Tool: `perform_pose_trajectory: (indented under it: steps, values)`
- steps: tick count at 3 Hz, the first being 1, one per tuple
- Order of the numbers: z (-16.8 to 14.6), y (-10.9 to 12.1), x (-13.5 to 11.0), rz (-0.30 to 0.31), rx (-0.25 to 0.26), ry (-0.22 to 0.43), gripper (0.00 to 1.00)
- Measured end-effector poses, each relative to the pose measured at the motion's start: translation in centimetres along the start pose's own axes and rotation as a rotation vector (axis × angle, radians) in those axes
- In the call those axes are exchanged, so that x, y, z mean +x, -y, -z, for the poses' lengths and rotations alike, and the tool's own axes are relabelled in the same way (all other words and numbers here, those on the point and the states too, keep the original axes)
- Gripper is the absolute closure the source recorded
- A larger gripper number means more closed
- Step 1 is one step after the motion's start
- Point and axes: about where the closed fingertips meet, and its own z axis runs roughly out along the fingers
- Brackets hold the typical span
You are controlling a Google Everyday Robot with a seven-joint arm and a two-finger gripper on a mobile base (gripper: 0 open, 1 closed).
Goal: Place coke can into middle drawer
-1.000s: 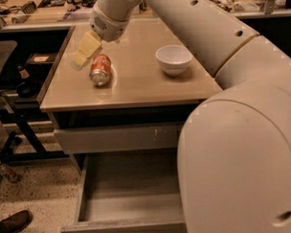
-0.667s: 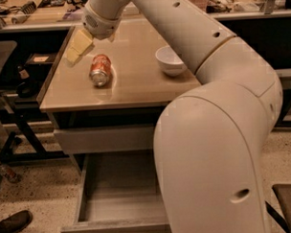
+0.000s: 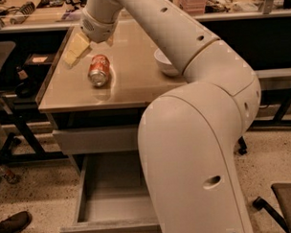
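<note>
— What changed?
— The gripper [image 3: 89, 50] drifted slightly left, jaws spread and empty, just beyond the coke can [image 3: 99, 70], which lies unmoved on the counter [image 3: 135, 87].
— Meaning?
— No grasp yet; the middle drawer [image 3: 112, 206] waits open.

A robotics lab or workshop: a cluttered workbench [image 3: 36, 14] with tools stands behind the tan-topped drawer cabinet [image 3: 135, 87], and speckled hard floor [image 3: 273, 154] surrounds it. The gripper [image 3: 88, 52] hovers above the cabinet's back left corner, fingers apart.
</note>
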Motion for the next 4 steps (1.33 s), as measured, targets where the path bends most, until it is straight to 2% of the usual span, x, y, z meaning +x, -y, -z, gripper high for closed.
perform_pose_trajectory:
  steps: [2, 4]
  values:
    - [-3.2, 0.9, 0.4, -0.088, -0.048, 0.026, 0.00]
    - [-5.1, 1.7, 0.2, -0.123, -0.039, 0.007, 0.00]
